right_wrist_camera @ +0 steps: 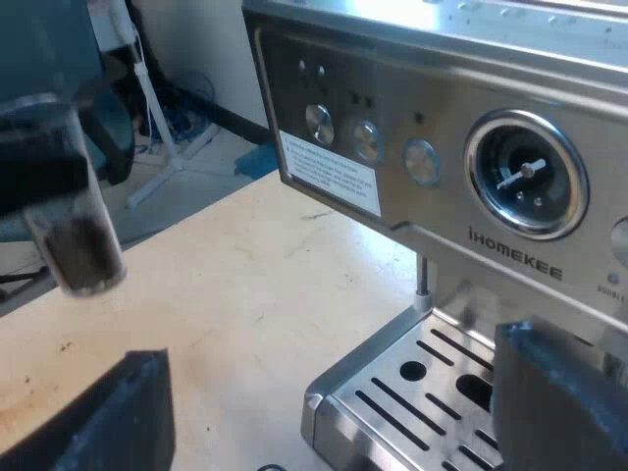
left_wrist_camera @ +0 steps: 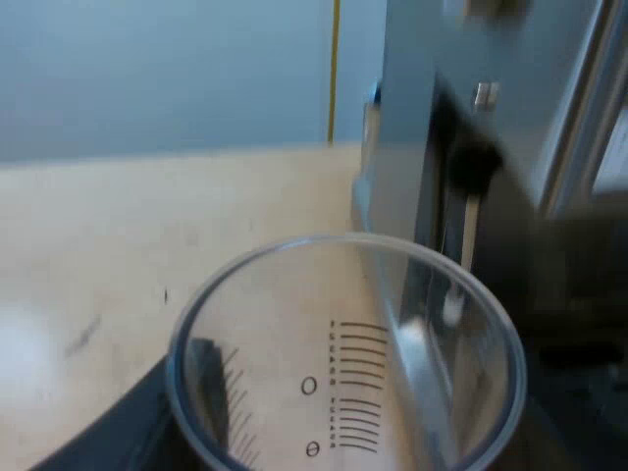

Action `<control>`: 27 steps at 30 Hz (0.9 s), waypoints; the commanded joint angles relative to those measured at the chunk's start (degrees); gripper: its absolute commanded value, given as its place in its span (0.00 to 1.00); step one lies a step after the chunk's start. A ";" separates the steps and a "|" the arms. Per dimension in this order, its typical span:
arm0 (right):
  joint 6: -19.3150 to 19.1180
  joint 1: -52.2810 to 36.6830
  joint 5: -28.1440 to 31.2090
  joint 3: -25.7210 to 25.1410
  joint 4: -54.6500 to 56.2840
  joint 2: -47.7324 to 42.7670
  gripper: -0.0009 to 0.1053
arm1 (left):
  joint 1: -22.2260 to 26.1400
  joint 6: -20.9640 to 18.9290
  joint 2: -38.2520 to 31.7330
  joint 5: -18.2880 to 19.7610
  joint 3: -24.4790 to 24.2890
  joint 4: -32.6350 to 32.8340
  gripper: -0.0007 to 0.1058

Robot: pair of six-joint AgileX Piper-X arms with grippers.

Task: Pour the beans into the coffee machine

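Observation:
A clear measuring glass (left_wrist_camera: pixel 343 353) with printed scale marks sits right in front of the left wrist camera, its rim toward me, close beside the espresso machine (left_wrist_camera: pixel 491 118). My left gripper (left_wrist_camera: pixel 329 442) is shut on it; one dark finger (left_wrist_camera: pixel 204 365) shows through the wall. From the right wrist view the same glass (right_wrist_camera: pixel 74 235) hangs above the table with dark beans (right_wrist_camera: pixel 86 250) in its bottom, held by the left gripper (right_wrist_camera: pixel 39 172). My right gripper (right_wrist_camera: pixel 334 358) is open, its fingers wide apart before the machine's (right_wrist_camera: pixel 442 128) front.
The steel drip tray (right_wrist_camera: pixel 412 392) with slots lies under the machine's panel of buttons and a pressure gauge (right_wrist_camera: pixel 527 175). A light wooden table (right_wrist_camera: pixel 235 294) spreads out beside the machine. Beyond its edge are a floor with cables and a white stand (right_wrist_camera: pixel 157 108).

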 commanded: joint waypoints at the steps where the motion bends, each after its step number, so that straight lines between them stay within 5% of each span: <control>1: -0.03 0.05 1.87 -0.56 -0.92 -1.91 0.65 | -0.12 0.96 -0.52 0.31 -3.70 2.25 0.37; 7: -0.03 0.05 6.92 -0.56 -0.92 -6.58 0.65 | -0.12 7.71 -0.52 0.31 -10.44 8.52 0.37; 16: -0.03 0.05 9.02 -0.56 -0.92 -14.64 0.65 | -0.12 7.92 -0.52 0.31 -15.85 8.81 0.37; 27: -0.15 0.05 14.92 -0.56 -3.38 -21.15 0.65 | -0.12 7.92 -0.52 0.31 -16.04 8.72 0.37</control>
